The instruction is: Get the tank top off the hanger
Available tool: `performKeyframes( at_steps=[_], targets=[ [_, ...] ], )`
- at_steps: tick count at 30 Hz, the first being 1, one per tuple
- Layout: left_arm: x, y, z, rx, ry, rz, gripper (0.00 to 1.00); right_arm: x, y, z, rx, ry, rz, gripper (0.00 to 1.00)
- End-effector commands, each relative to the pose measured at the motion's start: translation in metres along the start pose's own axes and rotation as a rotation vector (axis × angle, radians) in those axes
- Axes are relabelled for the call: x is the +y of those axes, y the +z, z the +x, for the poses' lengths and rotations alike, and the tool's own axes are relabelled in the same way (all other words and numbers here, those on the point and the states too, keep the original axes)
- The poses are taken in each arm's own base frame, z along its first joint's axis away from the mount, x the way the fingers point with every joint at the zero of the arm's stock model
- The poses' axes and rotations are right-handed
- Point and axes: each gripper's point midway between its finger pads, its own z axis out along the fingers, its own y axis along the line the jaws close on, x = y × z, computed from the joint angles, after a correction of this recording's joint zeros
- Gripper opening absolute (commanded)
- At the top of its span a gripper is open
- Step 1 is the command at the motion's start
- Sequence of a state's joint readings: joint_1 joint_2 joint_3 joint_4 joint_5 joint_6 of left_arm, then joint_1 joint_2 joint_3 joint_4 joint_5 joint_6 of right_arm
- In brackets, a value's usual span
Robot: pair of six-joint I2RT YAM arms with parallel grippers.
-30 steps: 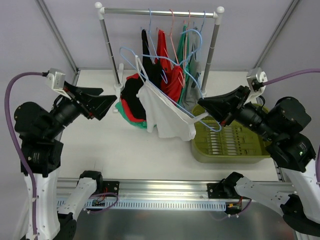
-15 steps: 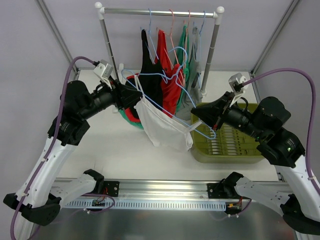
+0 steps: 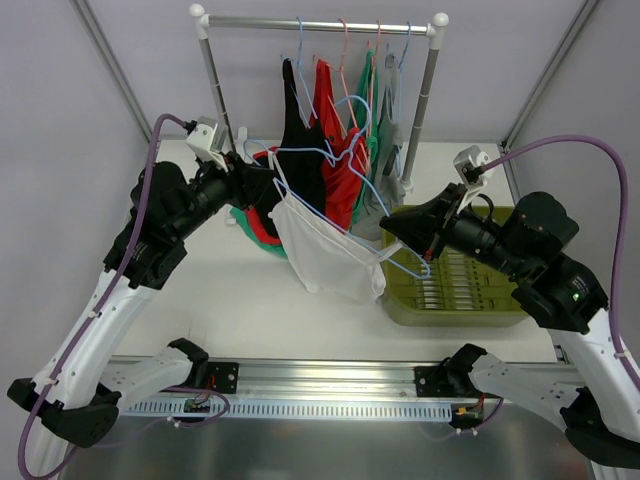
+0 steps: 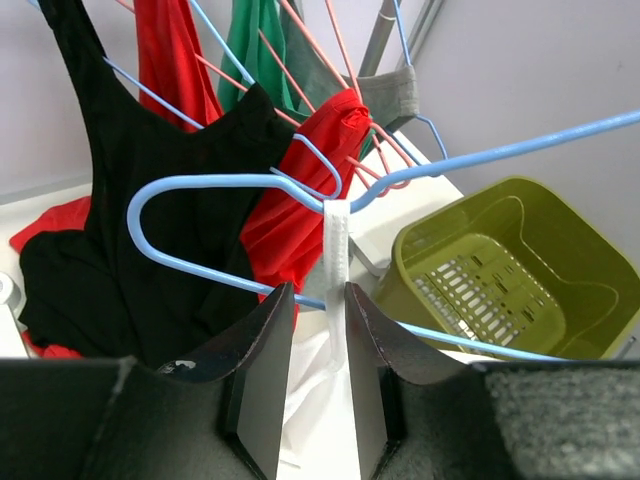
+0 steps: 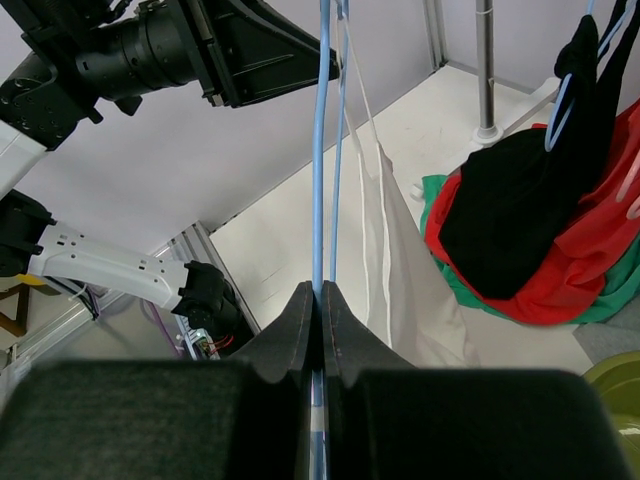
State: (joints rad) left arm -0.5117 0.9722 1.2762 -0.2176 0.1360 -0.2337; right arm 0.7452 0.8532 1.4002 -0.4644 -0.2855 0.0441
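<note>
A white tank top (image 3: 325,250) hangs on a light-blue hanger (image 3: 300,153) that is held out level in front of the rack. My right gripper (image 3: 385,228) is shut on the hanger's wire (image 5: 321,150), fingertips pinched together (image 5: 320,290); the white cloth (image 5: 400,280) drapes just left of it. My left gripper (image 3: 272,192) is at the hanger's left shoulder. In the left wrist view its jaws (image 4: 319,290) stand narrowly apart around the white strap (image 4: 337,240) where it loops over the blue wire (image 4: 200,183). The strap lies against the right finger, with a gap on the left.
Behind stands a clothes rack (image 3: 320,22) with black (image 3: 300,150), red (image 3: 335,120) and green (image 3: 367,110) tops on hangers. A heap of black, red and green clothes (image 3: 258,215) lies on the table by the rack's left post. An olive-green basket (image 3: 470,290) sits at the right.
My left arm swung in from the left to the hanger's shoulder and its jaws narrowed around the white strap. The right gripper shifted slightly left with the hanger.
</note>
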Motion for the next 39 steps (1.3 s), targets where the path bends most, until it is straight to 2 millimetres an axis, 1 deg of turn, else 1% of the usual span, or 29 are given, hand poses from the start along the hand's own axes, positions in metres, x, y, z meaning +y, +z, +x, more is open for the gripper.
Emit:
performKeyframes(
  at_steps=[1,6,7,8,11,12,14,15,18,22,24,28,30,33,34,36,37,38,39],
  targets=[
    [-0.001,0.006,-0.010,-0.045,0.035,-0.002,0.27,0.017,-0.001,-0.021,-0.064,-0.027,-0.075,0.00],
    [0.001,0.011,-0.008,-0.040,0.034,-0.006,0.24,0.022,0.000,-0.018,-0.054,-0.026,-0.106,0.00],
    [0.001,0.012,-0.008,-0.041,0.036,-0.004,0.19,0.021,0.000,-0.017,-0.053,-0.027,-0.104,0.00],
    [0.001,0.012,-0.008,-0.042,0.036,-0.006,0.11,0.021,0.000,-0.017,-0.053,-0.029,-0.104,0.00],
    [0.001,0.012,-0.009,-0.050,0.033,-0.012,0.07,0.019,0.001,-0.016,-0.052,-0.032,-0.095,0.00],
    [0.002,0.011,-0.011,-0.057,0.032,-0.017,0.00,0.018,0.001,-0.015,-0.050,-0.034,-0.091,0.00],
    [0.004,0.008,-0.014,-0.069,0.019,-0.036,0.00,0.015,0.002,-0.011,-0.045,-0.037,-0.079,0.00],
    [0.008,0.002,-0.017,-0.089,0.013,-0.062,0.00,0.009,0.002,-0.010,-0.049,-0.044,-0.055,0.00],
    [0.011,-0.011,-0.022,-0.119,0.001,-0.085,0.00,-0.001,0.002,-0.004,-0.045,-0.050,-0.010,0.00],
    [0.018,-0.021,-0.021,-0.141,-0.001,-0.127,0.01,-0.003,0.002,0.003,-0.031,-0.075,-0.014,0.00],
    [0.018,-0.024,-0.018,-0.138,-0.001,-0.123,0.01,0.001,0.003,0.006,-0.018,-0.076,-0.039,0.00],
    [0.014,-0.021,-0.014,-0.120,-0.006,-0.102,0.00,0.007,0.002,0.007,-0.014,-0.077,-0.071,0.00],
    [0.017,-0.020,-0.013,-0.117,-0.011,-0.118,0.00,0.008,0.000,0.007,-0.019,-0.078,-0.073,0.00],
    [0.017,-0.020,-0.013,-0.115,-0.015,-0.118,0.00,0.004,-0.003,0.008,-0.028,-0.083,-0.050,0.00],
    [0.015,-0.020,-0.012,-0.113,-0.018,-0.109,0.01,0.003,-0.006,0.007,-0.038,-0.086,-0.043,0.00],
    [0.013,-0.019,-0.012,-0.108,-0.022,-0.096,0.12,-0.001,-0.008,0.007,-0.046,-0.086,-0.020,0.00],
    [0.013,-0.018,-0.011,-0.106,-0.024,-0.095,0.14,-0.002,-0.009,0.007,-0.050,-0.088,-0.015,0.00],
    [0.009,-0.017,-0.010,-0.100,-0.024,-0.073,0.13,-0.001,-0.010,0.006,-0.054,-0.089,-0.016,0.00],
    [0.006,-0.015,-0.009,-0.088,-0.022,-0.055,0.00,-0.001,-0.010,0.007,-0.052,-0.088,-0.019,0.00]
  ],
)
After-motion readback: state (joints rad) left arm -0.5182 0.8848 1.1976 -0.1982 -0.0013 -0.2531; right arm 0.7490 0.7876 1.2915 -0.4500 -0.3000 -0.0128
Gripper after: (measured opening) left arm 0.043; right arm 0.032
